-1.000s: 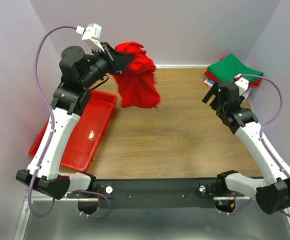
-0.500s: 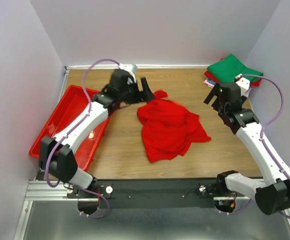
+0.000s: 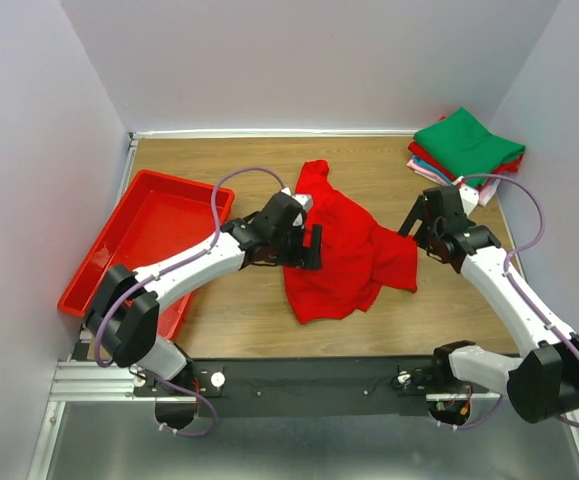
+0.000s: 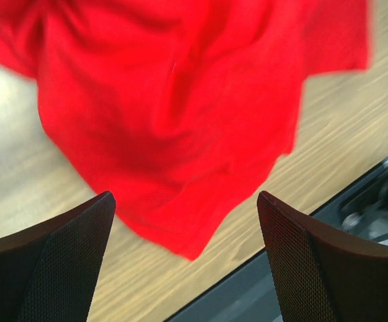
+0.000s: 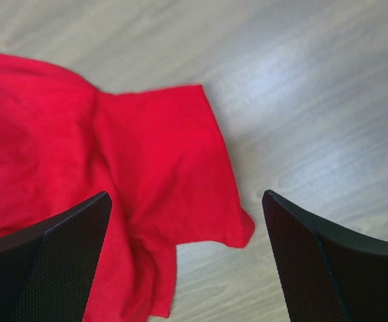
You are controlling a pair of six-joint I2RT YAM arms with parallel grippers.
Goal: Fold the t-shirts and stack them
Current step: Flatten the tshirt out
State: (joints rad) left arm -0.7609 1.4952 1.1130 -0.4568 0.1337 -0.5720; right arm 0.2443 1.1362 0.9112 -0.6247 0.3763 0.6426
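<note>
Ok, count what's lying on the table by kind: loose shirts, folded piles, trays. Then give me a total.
loose red t-shirt: 1
pile of folded shirts: 1 (green on top; the layers beneath are too thin to count)
red tray: 1
Total: 3

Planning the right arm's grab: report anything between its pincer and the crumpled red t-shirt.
Nothing visible. The open right pincer hangs directly over the crumpled red cloth t-shirt, at its sleeve edge, only air between.
</note>
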